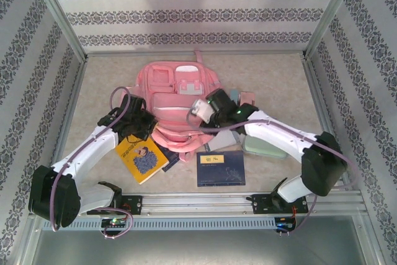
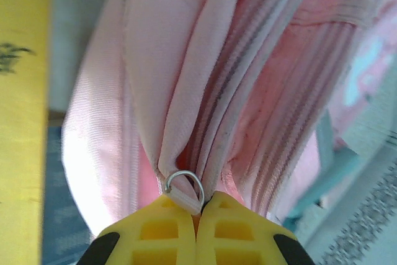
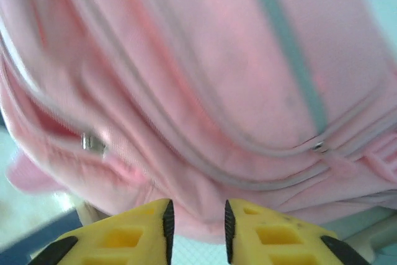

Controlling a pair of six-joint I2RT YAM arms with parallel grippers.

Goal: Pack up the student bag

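So the bag (image 1: 180, 100) is lying flat in the middle of the table (image 1: 273, 85), front pockets facing up, top end pointing away from the back wall, and both arms are reaching in over its near end. The left gripper (image 2: 200, 212) is clamped tight on a zip pull (image 2: 185, 200): its wrist cam shows the two yellow fingers pressed together, with the little white tab and its metal ring pinched right at the tips, and the zip running up between folds of pink fabric above that. The right gripper (image 3: 195, 228) sits at the near right part of the bag, and its jaws are parted a bit with nothing between them, just pink fabric past the gap. Its cam is kinda blurry, but you can make out a metal slider (image 3: 93, 144) on a zip to the left of the fingers. In front of the bag there's a yellow book (image 1: 141, 158) on the left near the left arm, a blue book (image 1: 221, 167) just right of centre, and a pale green case (image 1: 265, 148) partly tucked under the right arm.
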